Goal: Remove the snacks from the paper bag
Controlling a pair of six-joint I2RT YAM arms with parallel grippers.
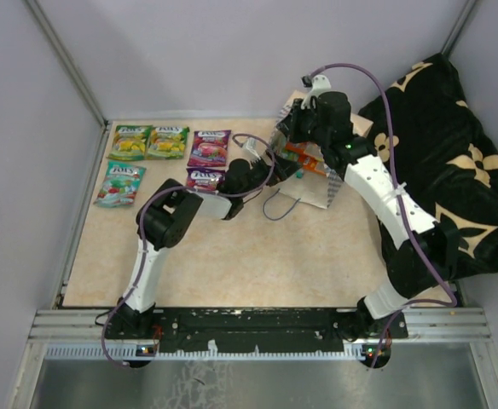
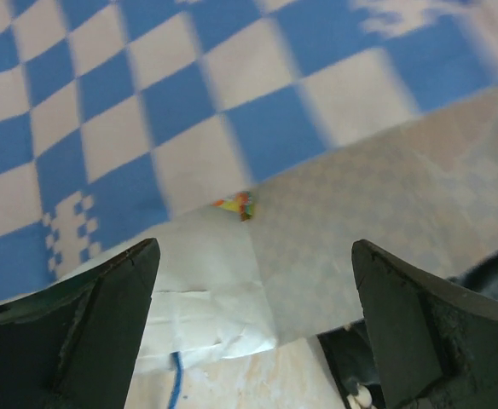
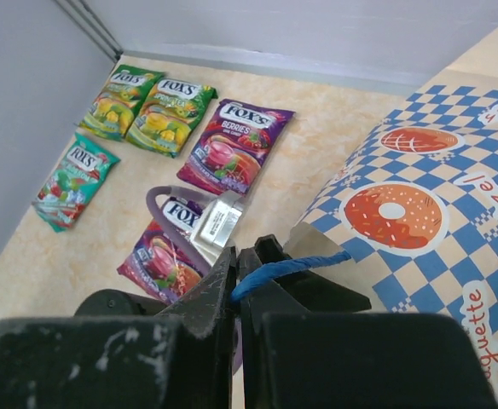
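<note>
Right wrist view: right fingers (image 3: 225, 288) pinch the thin blue cord handle (image 3: 287, 266) of the paper bag (image 3: 419, 256), light and floppy, near the bench's (image 3: 334, 128) far right corner. Left fingers (image 2: 104, 315) are spread, perhaps at its mouth. Glossy, slippery snacks (image 3: 232, 146) lie far-left; take them by an edge.

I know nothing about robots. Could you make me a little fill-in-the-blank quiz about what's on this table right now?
1. ____ FOX'S pouches lie on the table, outside the paper bag.
2. The right jaws are shut on the bag's thin cord handle, whose colour is ____.
3. The left jaws stand ____, facing the bag's checkered band.

Missing words: five; blue; open.
</note>
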